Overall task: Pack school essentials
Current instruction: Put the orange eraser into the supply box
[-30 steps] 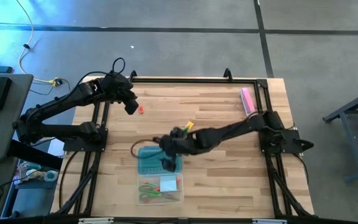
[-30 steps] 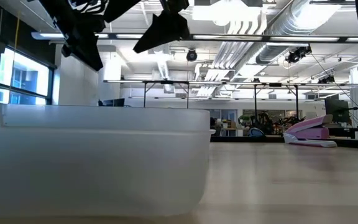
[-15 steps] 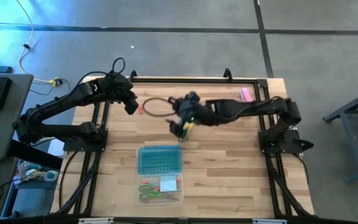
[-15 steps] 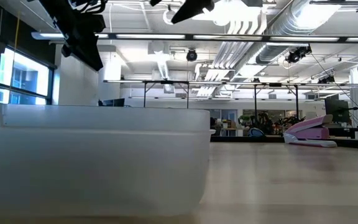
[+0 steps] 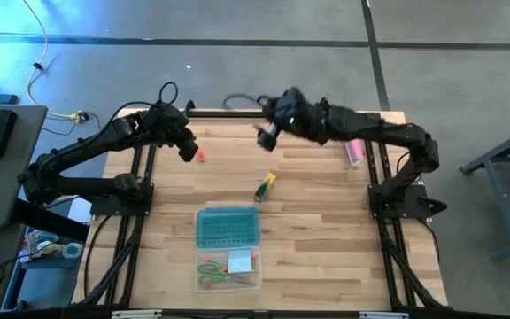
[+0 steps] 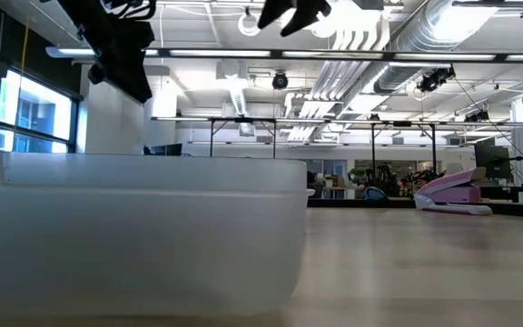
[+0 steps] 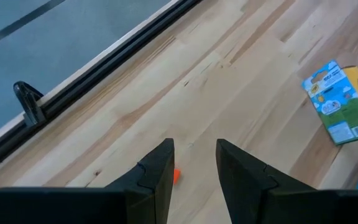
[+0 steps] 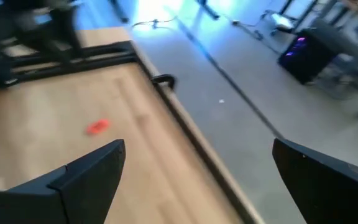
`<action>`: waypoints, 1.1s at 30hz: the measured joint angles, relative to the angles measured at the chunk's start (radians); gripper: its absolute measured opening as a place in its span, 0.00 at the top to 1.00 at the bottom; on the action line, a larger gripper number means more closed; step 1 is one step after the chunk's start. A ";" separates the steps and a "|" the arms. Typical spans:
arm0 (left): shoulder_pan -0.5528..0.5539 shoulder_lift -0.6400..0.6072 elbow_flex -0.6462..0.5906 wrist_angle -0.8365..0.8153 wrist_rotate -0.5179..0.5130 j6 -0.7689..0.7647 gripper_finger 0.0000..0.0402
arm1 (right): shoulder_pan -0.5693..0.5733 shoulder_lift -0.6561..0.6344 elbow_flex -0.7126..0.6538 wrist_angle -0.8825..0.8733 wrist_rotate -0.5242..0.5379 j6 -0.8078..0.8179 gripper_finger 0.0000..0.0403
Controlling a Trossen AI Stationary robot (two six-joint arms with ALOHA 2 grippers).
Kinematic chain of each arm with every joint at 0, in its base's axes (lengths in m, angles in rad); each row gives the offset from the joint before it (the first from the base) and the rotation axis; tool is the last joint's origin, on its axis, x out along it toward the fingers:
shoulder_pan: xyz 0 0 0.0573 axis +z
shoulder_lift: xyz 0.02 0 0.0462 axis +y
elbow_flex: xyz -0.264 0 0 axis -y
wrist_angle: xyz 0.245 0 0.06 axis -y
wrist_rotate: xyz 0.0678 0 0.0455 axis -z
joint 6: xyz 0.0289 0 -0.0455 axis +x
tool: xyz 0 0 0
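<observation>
Right gripper, fingers spread wide and empty, hangs at upper centre of the high view; left gripper, fingers narrowly parted and empty, hangs at upper left, just beside one tiny red piece. One yellow-green crayon box lies at table centre. One clear box at lower centre holds one scissors and one blue note pad; one teal lid lies above it. One pink stapler lies at upper right.

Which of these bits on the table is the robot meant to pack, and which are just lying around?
To pack:
- small red piece
- yellow-green crayon pack
- green-handled scissors, already in the clear box
- light-blue note pad, also in the box

Just lying about:
- pink stapler

The teal lid is part of the box.
</observation>
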 joint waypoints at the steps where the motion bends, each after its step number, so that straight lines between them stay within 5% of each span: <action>1: 0.000 0.000 0.000 0.003 0.000 -0.005 0.73 | -0.022 -0.011 0.000 -0.001 -0.002 -0.017 0.01; 19: 0.000 0.000 0.000 0.251 -0.005 -0.255 0.73 | -0.415 -0.147 0.000 0.006 -0.027 -0.235 0.01; 27: 0.000 0.036 0.000 0.308 -0.132 -0.607 0.73 | -0.552 -0.124 0.000 -0.030 -0.195 -0.253 0.01; 33: -0.002 0.151 0.000 0.217 -0.154 -0.774 0.73 | -0.618 -0.109 0.000 -0.066 -0.198 -0.244 0.01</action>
